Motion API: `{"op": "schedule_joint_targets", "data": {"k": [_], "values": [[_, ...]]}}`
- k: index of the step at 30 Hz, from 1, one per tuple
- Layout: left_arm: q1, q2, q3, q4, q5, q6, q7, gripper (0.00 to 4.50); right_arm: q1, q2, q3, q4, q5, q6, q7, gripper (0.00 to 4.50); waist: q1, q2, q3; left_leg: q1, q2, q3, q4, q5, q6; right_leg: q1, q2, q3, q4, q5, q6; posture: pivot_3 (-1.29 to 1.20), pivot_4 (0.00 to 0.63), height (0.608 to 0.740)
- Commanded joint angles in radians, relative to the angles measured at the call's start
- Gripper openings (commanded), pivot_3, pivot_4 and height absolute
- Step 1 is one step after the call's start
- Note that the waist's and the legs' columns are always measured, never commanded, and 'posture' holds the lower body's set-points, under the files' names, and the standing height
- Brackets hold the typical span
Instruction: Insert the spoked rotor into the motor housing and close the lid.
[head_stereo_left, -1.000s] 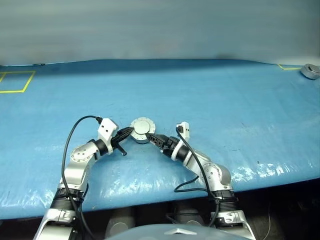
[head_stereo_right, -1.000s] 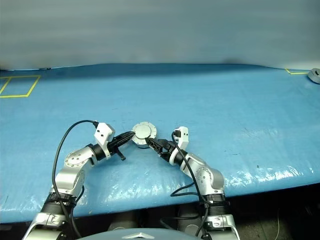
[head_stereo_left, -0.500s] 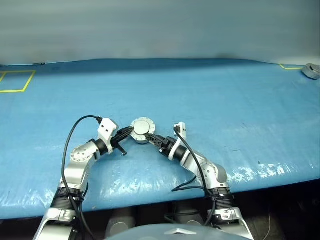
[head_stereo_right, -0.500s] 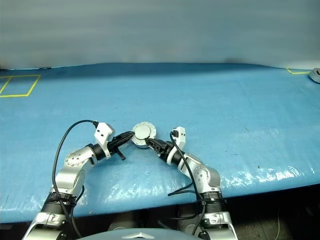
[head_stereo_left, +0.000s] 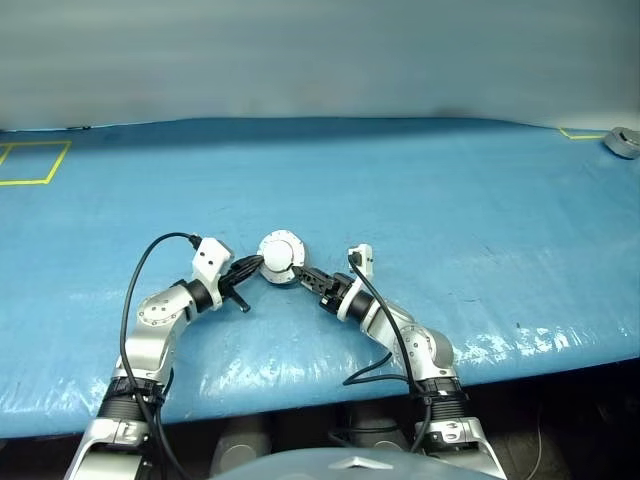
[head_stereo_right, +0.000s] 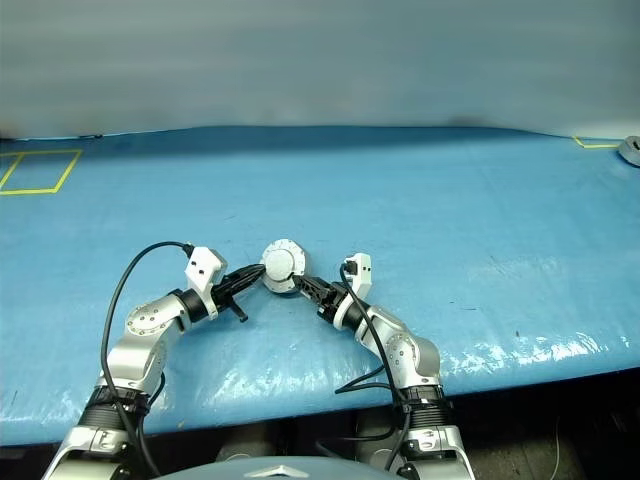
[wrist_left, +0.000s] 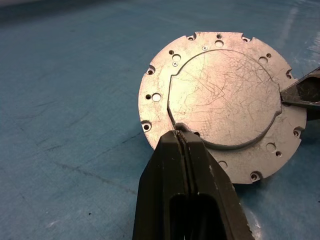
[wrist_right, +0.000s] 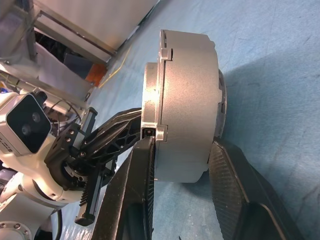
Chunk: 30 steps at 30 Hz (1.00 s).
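The motor housing (head_stereo_left: 279, 257) stands tilted on its edge on the blue table, with the lid (wrist_left: 225, 97) closed flat over it. The lid's plain face and raised centre circle are turned toward my left gripper (wrist_left: 180, 134). That gripper is shut, and its tips rest against the lid at the rim of the raised circle. My right gripper (head_stereo_left: 301, 272) comes in from the other side. Its fingers (wrist_right: 137, 185) sit one on each flat face of the housing's thick grey body (wrist_right: 185, 100), shut on it. The spoked rotor is hidden.
A separate grey metal puck (head_stereo_left: 621, 141) lies at the table's far right corner beside yellow tape. A yellow tape square (head_stereo_left: 30, 163) marks the far left. The table's front edge (head_stereo_left: 300, 395) runs close below both arms.
My right gripper's fingers have closed from wide open onto the housing. The housing has tipped up a little and shifted slightly left. The left gripper has stayed shut in place.
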Motion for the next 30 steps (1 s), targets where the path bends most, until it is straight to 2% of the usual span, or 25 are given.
{"op": "schedule_joint_targets", "data": {"k": [1, 3, 8, 12, 16, 19, 30], "values": [[0.013, 0.006, -0.025, 0.006, 0.014, 0.018, -0.01, 0.0, 0.011, 0.009, 0.013, -0.005, -0.004, -0.004, -0.002, 1.2, 0.0, 0.0, 0.0, 0.0, 0.0, 0.0, 0.0, 0.0, 0.0, 0.0, 0.0, 0.0, 0.0, 0.0, 0.0, 0.0, 0.15, 0.74], [0.014, 0.008, 0.003, -0.016, -0.02, 0.025, -0.018, 0.0, 0.017, 0.013, 0.003, -0.006, 0.001, 0.003, -0.018, 1.2, 0.0, 0.0, 0.0, 0.0, 0.0, 0.0, 0.0, 0.0, 0.0, 0.0, 0.0, 0.0, 0.0, 0.0, 0.0, 0.0, 0.15, 0.74], [0.047, -0.007, 0.133, -0.165, -0.301, 0.158, -0.101, 0.0, 0.028, 0.013, -0.039, -0.044, 0.064, 0.099, -0.094, 1.2, -0.004, -0.001, 0.001, -0.002, 0.001, 0.001, -0.001, 0.0, 0.0, -0.002, -0.001, 0.0, 0.0, 0.002, -0.004, 0.0, 0.15, 0.74], [0.1, 0.025, 0.172, -0.263, -0.365, 0.247, -0.079, 0.0, 0.054, 0.037, -0.134, -0.089, 0.213, 0.191, -0.159, 1.2, -0.002, 0.0, 0.001, -0.002, 0.001, 0.0, -0.003, 0.0, 0.0, -0.003, 0.0, -0.001, 0.0, 0.001, -0.005, 0.0, 0.15, 0.74], [0.129, 0.012, 0.203, -0.312, -0.391, 0.282, -0.023, 0.0, 0.072, 0.076, -0.257, -0.091, 0.443, 0.272, -0.242, 1.2, 0.0, -0.001, 0.002, -0.003, 0.0, -0.001, -0.004, -0.001, 0.0, -0.002, 0.0, 0.0, -0.002, 0.0, -0.004, 0.0, 0.15, 0.74], [0.141, 0.003, 0.208, -0.335, -0.407, 0.307, 0.006, 0.0, 0.087, 0.083, -0.298, -0.092, 0.549, 0.282, -0.278, 1.2, 0.0, -0.001, 0.004, -0.005, -0.001, -0.002, -0.003, -0.001, 0.0, -0.003, 0.0, -0.001, -0.003, 0.0, -0.004, 0.0, 0.15, 0.74], [0.18, -0.053, 0.238, -0.435, -0.65, 0.46, 0.019, 0.0, 0.105, 0.101, -0.241, -0.23, 0.762, 0.269, -0.256, 1.2, -0.015, 0.004, 0.012, -0.016, -0.001, -0.002, -0.002, -0.001, 0.0, -0.015, 0.004, 0.0, 0.0, 0.004, 0.003, 0.0, 0.15, 0.74]]}}
